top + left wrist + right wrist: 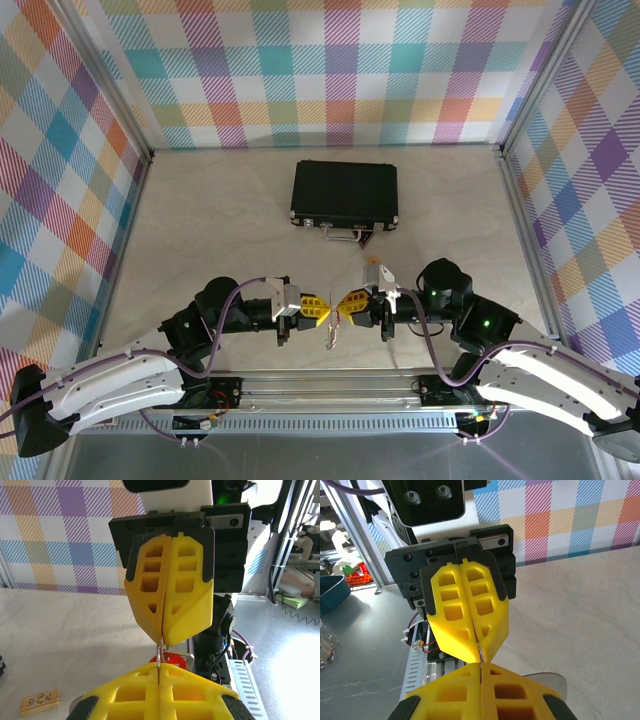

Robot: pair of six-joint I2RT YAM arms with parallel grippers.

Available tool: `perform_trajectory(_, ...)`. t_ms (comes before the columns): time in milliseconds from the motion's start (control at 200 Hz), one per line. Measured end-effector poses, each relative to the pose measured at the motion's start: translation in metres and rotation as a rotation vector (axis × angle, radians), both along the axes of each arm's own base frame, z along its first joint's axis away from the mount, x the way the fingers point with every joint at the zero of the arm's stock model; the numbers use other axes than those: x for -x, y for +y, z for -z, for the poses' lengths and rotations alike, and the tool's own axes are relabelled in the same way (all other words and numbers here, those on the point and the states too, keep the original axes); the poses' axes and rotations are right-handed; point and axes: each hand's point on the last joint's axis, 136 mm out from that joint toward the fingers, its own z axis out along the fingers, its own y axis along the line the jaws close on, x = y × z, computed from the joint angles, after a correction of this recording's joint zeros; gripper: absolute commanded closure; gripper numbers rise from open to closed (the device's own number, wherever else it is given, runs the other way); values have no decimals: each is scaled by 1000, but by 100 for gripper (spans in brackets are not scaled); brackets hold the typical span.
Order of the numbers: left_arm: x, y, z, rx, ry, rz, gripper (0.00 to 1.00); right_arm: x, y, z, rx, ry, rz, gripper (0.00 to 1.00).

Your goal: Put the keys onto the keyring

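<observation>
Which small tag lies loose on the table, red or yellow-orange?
The yellow-orange tag, flat on the table; the red key is up at the left gripper.

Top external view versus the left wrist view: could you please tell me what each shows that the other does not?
Top external: the black case at the far side of the table. Left wrist: the key, its red head just below the meeting fingertips. Both: the left gripper and the right gripper, shut and tip to tip.
</observation>
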Motion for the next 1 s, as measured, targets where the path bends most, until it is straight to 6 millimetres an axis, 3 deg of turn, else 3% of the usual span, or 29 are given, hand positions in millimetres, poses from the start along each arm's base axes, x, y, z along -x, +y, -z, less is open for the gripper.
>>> perform_trajectory(1000,-1,1,-15,66,-33,-12,100,-4,-4,-2,-73,-7,43,100)
